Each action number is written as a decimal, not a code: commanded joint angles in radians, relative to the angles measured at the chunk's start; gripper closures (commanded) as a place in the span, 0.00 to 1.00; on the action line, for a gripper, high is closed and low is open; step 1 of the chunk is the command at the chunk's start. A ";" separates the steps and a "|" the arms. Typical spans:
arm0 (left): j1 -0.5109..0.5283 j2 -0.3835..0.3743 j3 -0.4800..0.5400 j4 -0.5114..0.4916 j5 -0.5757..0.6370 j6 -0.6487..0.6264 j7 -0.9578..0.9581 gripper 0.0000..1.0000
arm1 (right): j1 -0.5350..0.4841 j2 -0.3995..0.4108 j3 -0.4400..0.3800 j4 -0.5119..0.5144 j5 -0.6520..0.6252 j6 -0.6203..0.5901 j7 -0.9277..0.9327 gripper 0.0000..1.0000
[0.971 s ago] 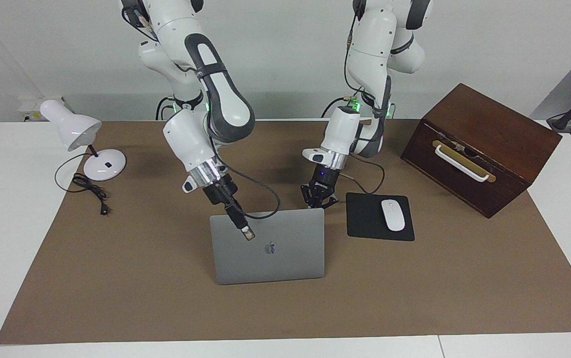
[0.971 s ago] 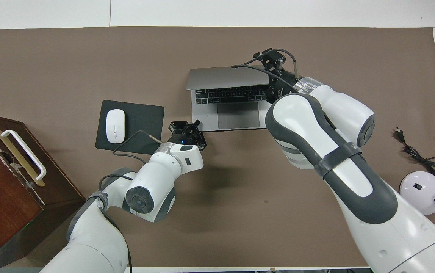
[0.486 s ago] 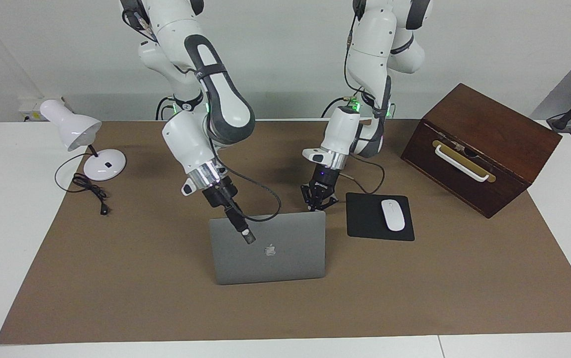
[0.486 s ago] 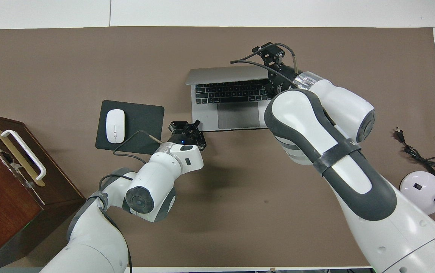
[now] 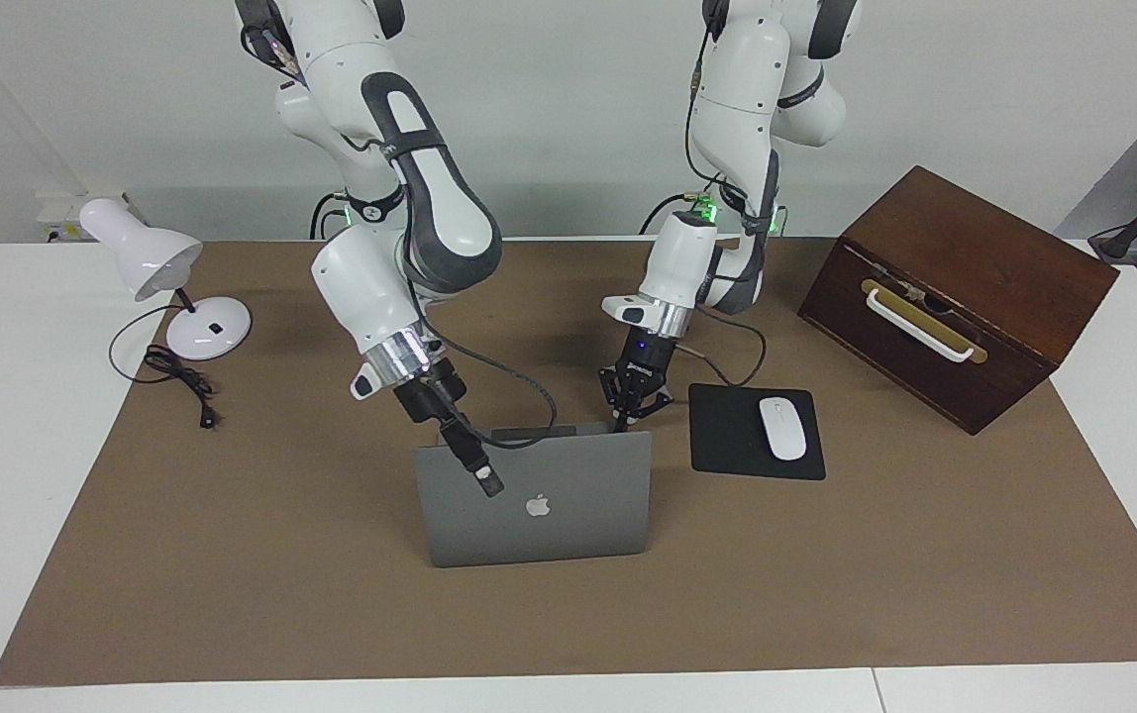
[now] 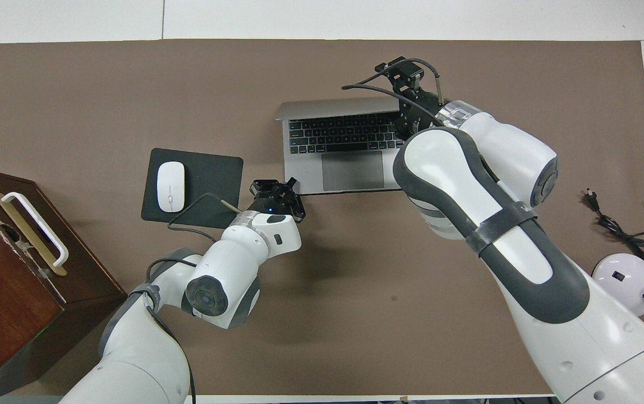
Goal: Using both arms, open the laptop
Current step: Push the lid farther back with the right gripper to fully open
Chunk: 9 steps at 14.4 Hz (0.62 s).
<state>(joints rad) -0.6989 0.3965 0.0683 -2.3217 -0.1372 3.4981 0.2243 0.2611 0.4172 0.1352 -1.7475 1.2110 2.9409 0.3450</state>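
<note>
The silver-grey laptop (image 5: 568, 515) stands open in the middle of the brown mat, its lid nearly upright with the apple logo on the outer face. The overhead view shows its black keyboard and grey trackpad (image 6: 353, 170). My right gripper (image 5: 487, 480) hangs over the lid's top edge at the corner toward the right arm's end, its jaws open; it also shows in the overhead view (image 6: 406, 84). My left gripper (image 5: 631, 414) points down at the base's nearer corner toward the left arm's end, also in the overhead view (image 6: 274, 189).
A black mouse pad (image 5: 727, 436) with a white mouse (image 5: 782, 428) lies beside the laptop toward the left arm's end. A brown wooden box (image 5: 955, 287) with a white handle stands past it. A white desk lamp (image 5: 172, 287) and its cable are at the right arm's end.
The right gripper has swung the lid farther up, from tilted to nearly upright, showing more of the keyboard. The left gripper has stayed at the base's corner.
</note>
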 commanded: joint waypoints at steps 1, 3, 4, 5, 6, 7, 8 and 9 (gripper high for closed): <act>0.001 0.056 0.005 0.025 -0.001 0.007 0.017 1.00 | -0.033 0.035 0.014 0.066 -0.034 -0.031 -0.017 0.00; 0.001 0.056 0.005 0.025 -0.001 0.007 0.017 1.00 | -0.034 0.037 0.014 0.074 -0.041 -0.031 -0.015 0.00; 0.001 0.056 0.007 0.025 -0.001 0.007 0.017 1.00 | -0.034 0.038 0.014 0.075 -0.042 -0.032 -0.017 0.00; 0.001 0.056 0.005 0.025 -0.001 0.007 0.017 1.00 | -0.042 0.040 0.014 0.075 -0.048 -0.032 -0.017 0.00; 0.001 0.056 0.005 0.025 -0.001 0.007 0.017 1.00 | -0.049 0.041 0.014 0.078 -0.060 -0.034 -0.015 0.00; 0.001 0.056 0.007 0.025 -0.001 0.007 0.017 1.00 | -0.054 0.046 0.014 0.089 -0.070 -0.043 -0.015 0.00; 0.001 0.056 0.005 0.025 -0.001 0.007 0.017 1.00 | -0.056 0.051 0.014 0.106 -0.076 -0.060 -0.014 0.00; 0.001 0.056 0.005 0.025 -0.001 0.007 0.017 1.00 | -0.060 0.054 0.014 0.115 -0.077 -0.071 -0.014 0.00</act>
<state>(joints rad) -0.6989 0.3965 0.0683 -2.3217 -0.1372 3.4982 0.2243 0.2307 0.4418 0.1351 -1.6908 1.1570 2.9000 0.3450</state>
